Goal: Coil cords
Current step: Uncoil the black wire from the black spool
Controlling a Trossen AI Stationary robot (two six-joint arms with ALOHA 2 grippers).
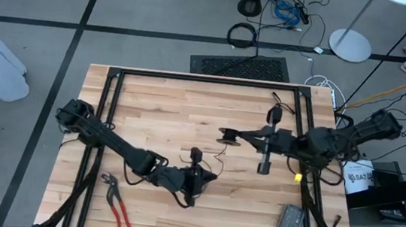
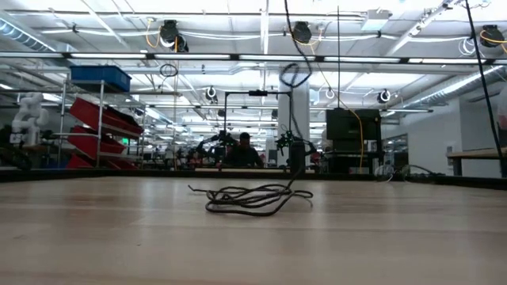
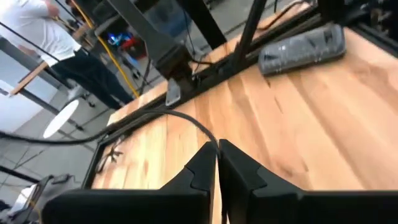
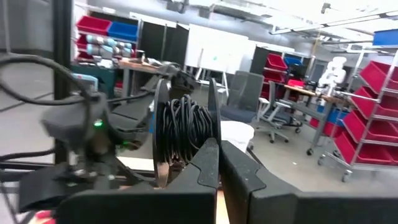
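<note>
1. So, the left end effector [image 3: 217, 163] is held well above the front middle of the bench [image 1: 189, 104]. Its two fingers [image 3: 199, 168] are nearly together, with only a thin slit between them, and the thin black cord [image 3: 193, 122] runs right into that slit at the tips, so it looks pinched on the cord.
2. The right end effector [image 4: 217, 163] is out over the middle of the bench, pointing toward the left arm. Its fingers are pressed closed on a small spool [image 4: 185, 134] with black cord wound thick between two round flanges. In the overhead view the spool [image 1: 228, 136] shows as a small dark round thing at the tip.
3. From table height, a loose pile of cord [image 2: 252, 198] lies in messy loops on the bench, and one strand climbs up out of the frame.
4. Other stuff: red-handled pliers [image 1: 116, 201] lie near the front left corner, and a grey flat gadget [image 1: 289, 225] lies near the front right corner. Both are well apart from the cord.
</note>
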